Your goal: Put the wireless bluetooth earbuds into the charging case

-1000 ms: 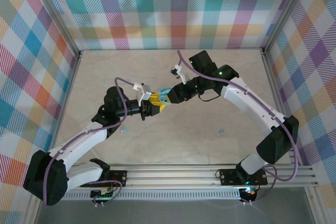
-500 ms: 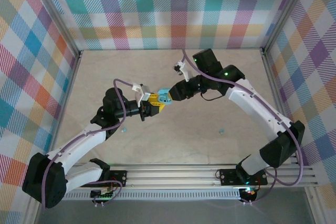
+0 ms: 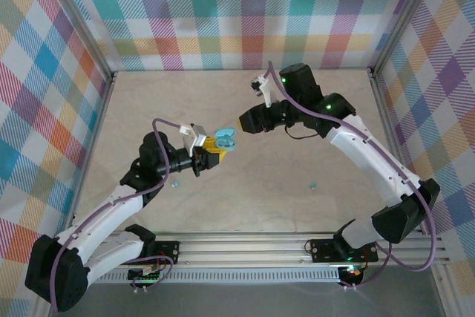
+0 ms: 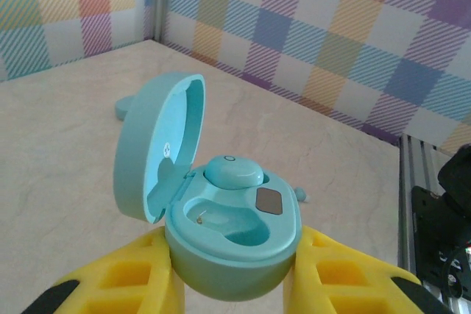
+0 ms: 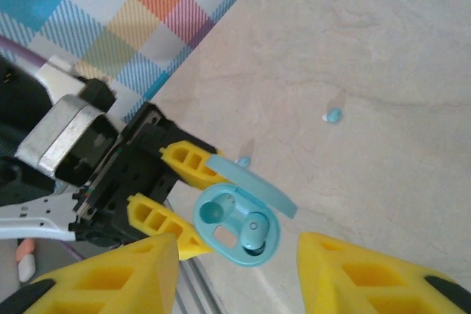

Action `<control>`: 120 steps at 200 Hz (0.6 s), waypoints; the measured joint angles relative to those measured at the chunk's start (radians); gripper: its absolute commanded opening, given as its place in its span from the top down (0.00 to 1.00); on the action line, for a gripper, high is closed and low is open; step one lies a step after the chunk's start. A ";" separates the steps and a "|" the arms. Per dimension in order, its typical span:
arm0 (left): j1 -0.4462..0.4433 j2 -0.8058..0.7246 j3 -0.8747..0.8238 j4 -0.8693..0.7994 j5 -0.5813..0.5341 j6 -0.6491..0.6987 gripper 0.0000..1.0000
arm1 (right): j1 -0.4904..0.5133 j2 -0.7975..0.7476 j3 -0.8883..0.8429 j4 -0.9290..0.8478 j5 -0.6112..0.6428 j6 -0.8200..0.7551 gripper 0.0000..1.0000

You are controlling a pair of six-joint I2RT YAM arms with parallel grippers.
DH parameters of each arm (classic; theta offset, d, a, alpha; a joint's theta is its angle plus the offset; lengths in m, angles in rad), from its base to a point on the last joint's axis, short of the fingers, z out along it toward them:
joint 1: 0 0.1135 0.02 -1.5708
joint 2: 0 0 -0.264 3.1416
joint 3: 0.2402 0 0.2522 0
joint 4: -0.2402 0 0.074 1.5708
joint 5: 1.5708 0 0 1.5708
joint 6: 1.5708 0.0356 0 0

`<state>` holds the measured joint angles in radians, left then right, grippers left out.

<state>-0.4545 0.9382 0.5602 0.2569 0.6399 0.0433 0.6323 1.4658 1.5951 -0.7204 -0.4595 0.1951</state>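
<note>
The left claw point(image 3: 214, 147) is clamped on the base of the open charging case point(image 4: 234, 251) over the middle of the table point(image 3: 252, 209), with one earbud point(image 4: 233, 172) seated in one well and the other well bare. The right claw point(image 3: 243, 122) hangs just far-right of the case, fingers apart, gripping nothing. One loose earbud point(image 3: 176, 181) lies near-left on the table, another point(image 3: 312, 183) near-right.

Free room above charging case point(image 4: 234, 259), lid point(image 4: 151, 145) aside
</note>
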 measured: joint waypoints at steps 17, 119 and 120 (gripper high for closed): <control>0.002 -0.033 -0.001 -0.036 -0.026 -0.014 0.95 | 0.000 0.050 0.015 0.043 0.008 0.016 0.51; 0.017 -0.338 -0.142 -0.206 -0.255 -0.081 0.89 | -0.007 0.570 0.331 0.105 -0.016 0.204 0.56; 0.017 -0.343 -0.142 -0.208 -0.258 -0.081 0.89 | -0.008 0.573 0.331 0.108 -0.018 0.209 0.56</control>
<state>-0.4374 0.5957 0.4179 0.0494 0.3817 -0.0380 0.6247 2.0392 1.9263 -0.6128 -0.4770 0.4042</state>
